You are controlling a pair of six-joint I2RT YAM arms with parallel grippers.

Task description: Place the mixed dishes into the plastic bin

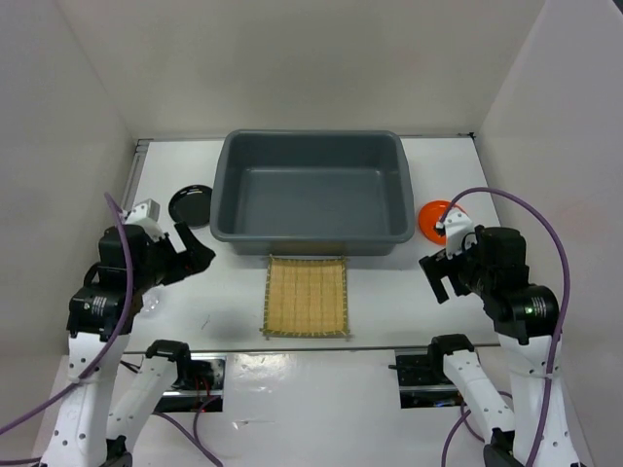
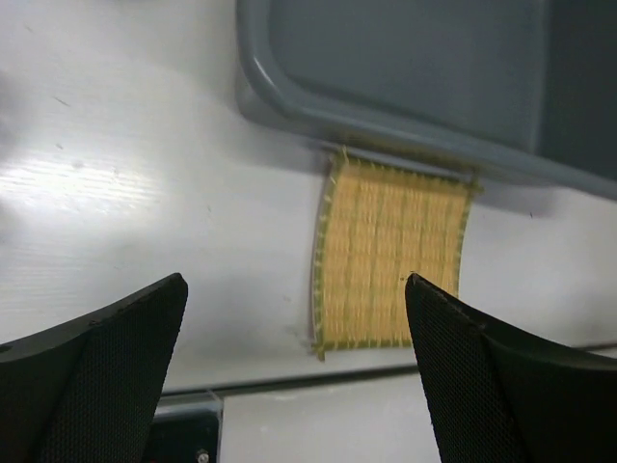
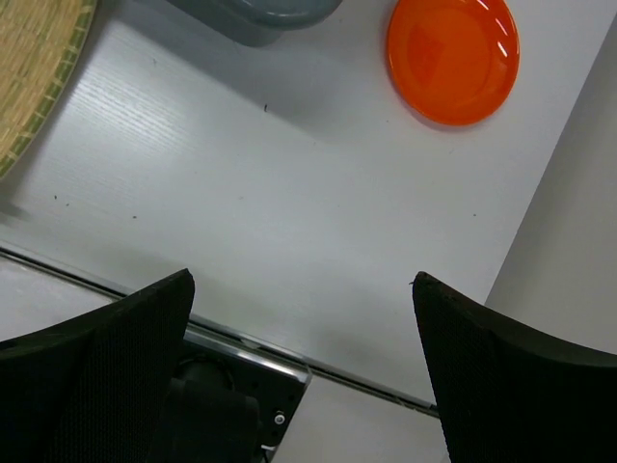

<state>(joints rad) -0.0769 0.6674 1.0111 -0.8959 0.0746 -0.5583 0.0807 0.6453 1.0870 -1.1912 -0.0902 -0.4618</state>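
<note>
Bench (image 1: 389, 311) in full view from above, and straight to the far middle: grey plastic bin (image 1: 311, 199), upright, bare floor on show. Just in front of its near wall, tan woven bamboo mat (image 1: 306, 297), flat on the bench, far edge right up at the bin's base, looking tucked under the rim's overhang in the left wrist view. Over on the left, small black round plate (image 1: 191, 205), flat, just beside the bin's left wall but apart from it. Over on the right, small orange round plate (image 1: 430, 216), flat near the bin's near right corner, partly hidden by the right arm (image 1: 506, 282) from above, whole and glossy in the right wrist view. Mat and both plates outside the bin.

Now the left pincer (image 1: 198, 248): hovering on the near side of the black plate, aimed toward the mat, jaws spread wide, holding nothing. From its own camera, black fingers (image 2: 106, 376) far apart at the bottom corners, mat and bin rim framed between them. And the right pincer (image 1: 434, 279): parted wide too, gripping nothing, hanging over bare bench on the near side of the orange plate, mat edge just in at the top left corner of its own view.
</note>
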